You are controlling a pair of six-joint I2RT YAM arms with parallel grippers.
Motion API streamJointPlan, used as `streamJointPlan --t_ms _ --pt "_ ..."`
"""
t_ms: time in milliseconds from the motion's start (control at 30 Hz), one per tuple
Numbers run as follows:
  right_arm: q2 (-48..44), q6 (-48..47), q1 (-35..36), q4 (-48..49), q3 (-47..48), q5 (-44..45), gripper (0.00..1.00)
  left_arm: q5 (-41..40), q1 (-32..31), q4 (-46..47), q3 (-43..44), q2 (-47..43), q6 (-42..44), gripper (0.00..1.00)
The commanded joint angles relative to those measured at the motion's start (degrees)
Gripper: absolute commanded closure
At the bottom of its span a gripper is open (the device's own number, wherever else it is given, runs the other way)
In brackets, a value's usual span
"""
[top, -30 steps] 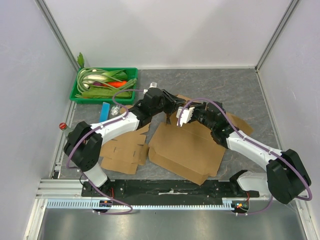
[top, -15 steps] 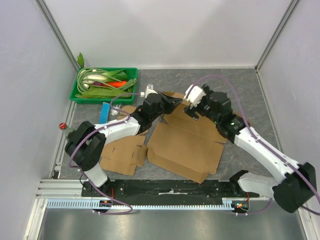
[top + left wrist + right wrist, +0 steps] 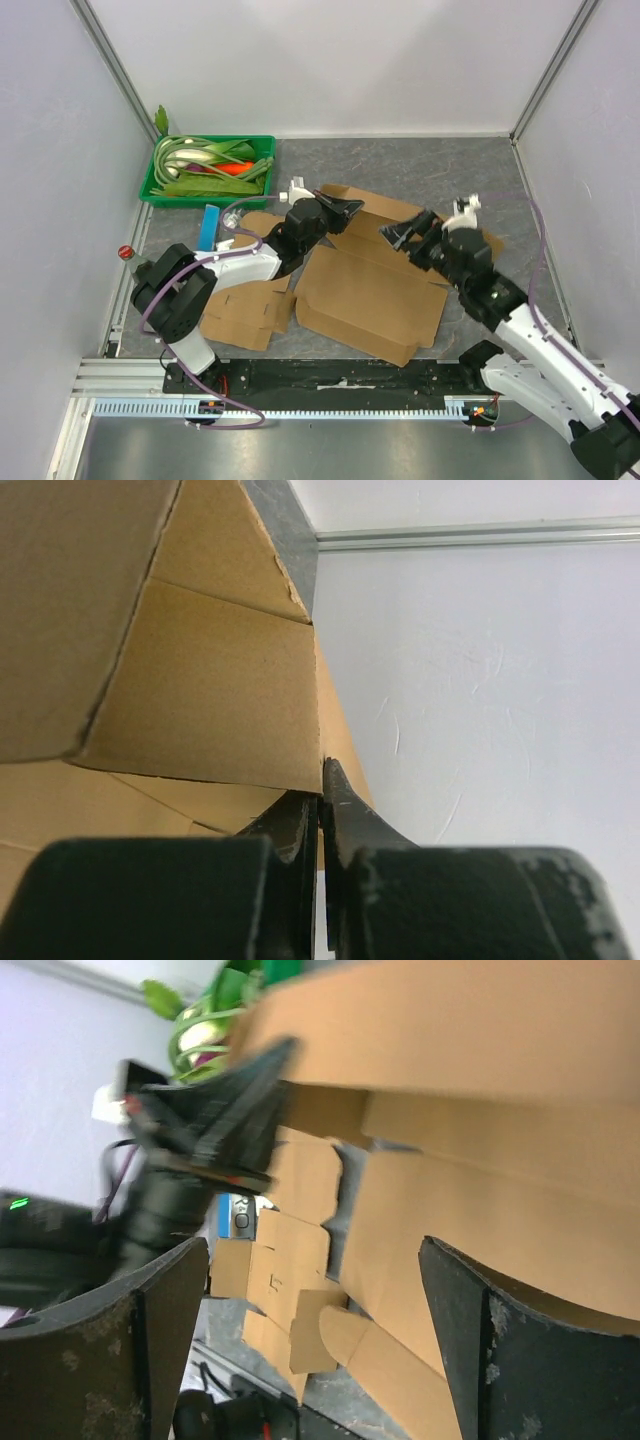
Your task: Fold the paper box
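Overhead view is bright and even, with soft light coming from above. The white walls [image 3: 350, 60] are washed pale with no glare. Shadows are faint, just a thin dark rim under the paper box [image 3: 370, 290] toward 6 o'clock. In the left wrist view the cardboard grain at 10 o'clock is crisp, while the left fingers [image 3: 290, 835] at 6 o'clock go soft and black. The right wrist view is smeared with motion blur. The greens [image 3: 185, 1030] at 11 o'clock are mush, and the right fingers [image 3: 100, 1350] loom murky at 7 and 5.
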Motion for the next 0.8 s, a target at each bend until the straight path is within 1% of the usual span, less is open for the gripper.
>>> streamJointPlan --t_ms 0,33,67,133,200,233,333,400,467,600,633,767 --pt "-8.2 27.2 0.1 17.9 -15.1 8.9 0.09 -1.9 -0.1 4.0 -2.1 -0.2 -1.9 0.98" --pt "-8.5 28.2 0.1 22.0 -16.7 10.2 0.12 -1.9 -0.1 4.9 -2.4 -0.1 -2.0 0.98" --pt "-8.6 28.4 0.2 22.6 -18.0 12.3 0.15 -1.8 -0.1 5.4 -2.8 -0.1 -2.4 0.98" --pt "-7.9 28.4 0.1 22.9 -18.3 14.1 0.16 -1.7 -0.1 6.0 -3.4 -0.1 -2.4 0.98" --pt "-7.6 29.2 0.0 25.7 -21.3 17.4 0.16 -1.6 -0.1 6.2 -3.6 -0.3 -2.2 0.98" --pt "-7.2 29.6 0.0 30.3 -22.5 18.1 0.18 -1.4 -0.1 6.3 -3.8 -0.3 -2.1 0.98" --pt "-4.0 30.2 -0.6 35.5 -24.5 18.5 0.20 -0.9 -0.1 7.4 -4.3 -0.2 -1.8 0.98" --pt "-1.4 31.5 -1.5 36.8 -24.7 18.3 0.21 -1.0 -0.2 8.4 -5.2 -0.3 -1.6 0.98" --pt "-0.2 33.6 -2.2 40.8 -25.9 18.7 0.24 -0.7 0.0 9.7 -6.1 -0.2 -1.9 0.98" --pt "0.6 33.9 -3.0 39.8 -25.0 22.0 0.32 0.6 0.1 12.0 -7.0 0.0 -1.9 0.98" --pt "0.7 33.9 -3.0 40.3 -24.9 23.4 0.37 0.6 0.0 12.2 -7.2 0.1 -1.9 0.98" --pt "1.2 34.1 -3.0 39.6 -24.1 25.5 0.47 0.5 0.0 12.1 -7.1 0.3 -1.8 0.98"
